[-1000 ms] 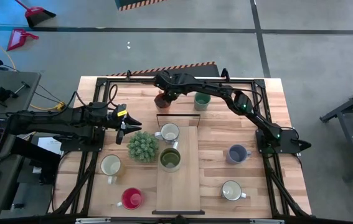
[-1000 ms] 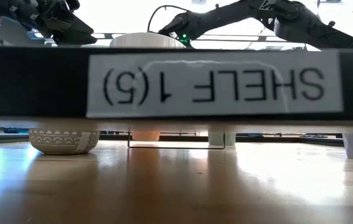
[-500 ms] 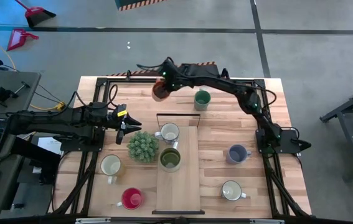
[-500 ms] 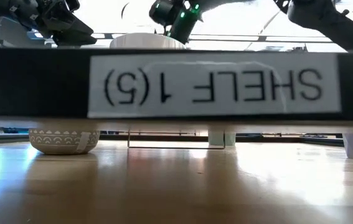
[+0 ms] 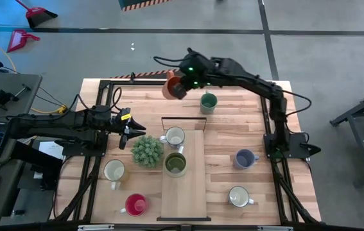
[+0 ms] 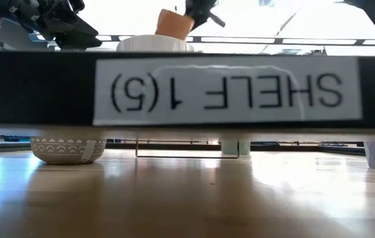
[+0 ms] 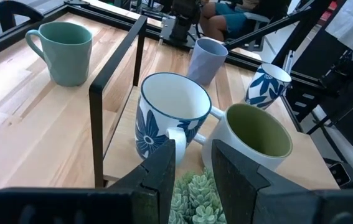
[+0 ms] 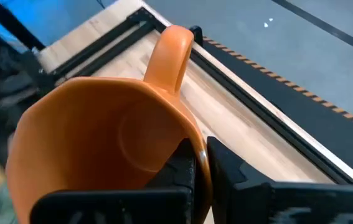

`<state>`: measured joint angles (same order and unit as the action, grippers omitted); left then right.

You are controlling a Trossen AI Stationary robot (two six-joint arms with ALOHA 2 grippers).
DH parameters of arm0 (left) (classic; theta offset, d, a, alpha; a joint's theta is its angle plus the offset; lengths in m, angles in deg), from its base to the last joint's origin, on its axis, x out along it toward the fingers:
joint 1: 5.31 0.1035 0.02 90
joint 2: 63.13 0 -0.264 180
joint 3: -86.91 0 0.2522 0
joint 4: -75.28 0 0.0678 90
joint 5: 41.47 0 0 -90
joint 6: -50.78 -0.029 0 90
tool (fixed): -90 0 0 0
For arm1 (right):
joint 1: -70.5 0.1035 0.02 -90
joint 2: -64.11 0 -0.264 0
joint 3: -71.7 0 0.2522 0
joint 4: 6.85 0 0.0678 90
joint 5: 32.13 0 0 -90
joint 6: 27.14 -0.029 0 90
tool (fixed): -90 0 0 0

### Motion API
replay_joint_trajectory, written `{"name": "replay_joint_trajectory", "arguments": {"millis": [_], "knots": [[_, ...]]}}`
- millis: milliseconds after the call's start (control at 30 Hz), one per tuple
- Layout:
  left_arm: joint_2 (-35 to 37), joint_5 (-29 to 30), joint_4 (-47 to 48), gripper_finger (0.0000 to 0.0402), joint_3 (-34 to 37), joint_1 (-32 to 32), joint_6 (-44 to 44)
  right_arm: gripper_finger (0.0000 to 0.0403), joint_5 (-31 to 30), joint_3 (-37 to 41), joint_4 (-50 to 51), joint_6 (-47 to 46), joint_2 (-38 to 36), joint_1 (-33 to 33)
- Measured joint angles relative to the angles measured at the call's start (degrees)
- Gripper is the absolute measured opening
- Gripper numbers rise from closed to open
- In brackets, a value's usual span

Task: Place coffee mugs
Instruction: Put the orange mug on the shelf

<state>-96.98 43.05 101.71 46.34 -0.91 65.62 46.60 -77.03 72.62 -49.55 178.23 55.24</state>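
My right gripper (image 5: 184,81) is shut on an orange mug (image 5: 174,86), high above the table's far side; the low view shows the mug (image 6: 174,23) tilted above the shelf. My left gripper (image 5: 130,131) stands open and holds nothing, over the table's left part beside the spiky plant (image 5: 147,151). A blue-flowered white mug (image 7: 170,115) and an olive green mug (image 7: 254,140) stand on the shelf board (image 5: 191,189). On the table stand teal (image 5: 208,101), blue-grey (image 5: 244,158), cream (image 5: 113,171), red (image 5: 135,204) and white (image 5: 238,196) mugs. My right gripper pinches the orange mug's wall at the rim (image 8: 199,144), beside the handle (image 8: 170,56). One finger (image 8: 185,165) is inside the mug and one (image 8: 226,168) outside. The fingers slant downward. The mug hangs clear of the table, tilted with its mouth toward the gripper.
A black frame (image 5: 183,119) rises at the shelf board's far end. Black rails (image 5: 104,86) run round the table's edge. The low view is crossed by a dark bar labelled SHELF 1(5) (image 6: 227,89). A person sits beyond the table (image 7: 226,12).
My right gripper has risen steeply from the table's far side, carrying the orange mug. The mug stood near the table top and now hangs high and clear, tilted. The left arm has kept still.
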Motion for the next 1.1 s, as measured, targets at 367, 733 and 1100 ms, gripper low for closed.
{"name": "replay_joint_trajectory", "arguments": {"millis": [367,733,1100], "knots": [[0.0,0.0,0.59,0.0093,0.0,0.0,0.66,0.0,-1.67,-0.02,16.27,1.93,-8.12,6.99],[0.02,0.02,1.07,0.0093,0.0,0.0,1.57,0.0,-0.7,1.23,24.29,-1.33,-10.39,16.12],[0.02,0.05,1.03,0.0093,0.0,0.0,1.57,0.0,-5.9,18.52,22.79,-9.82,-10.39,23.07]]}}
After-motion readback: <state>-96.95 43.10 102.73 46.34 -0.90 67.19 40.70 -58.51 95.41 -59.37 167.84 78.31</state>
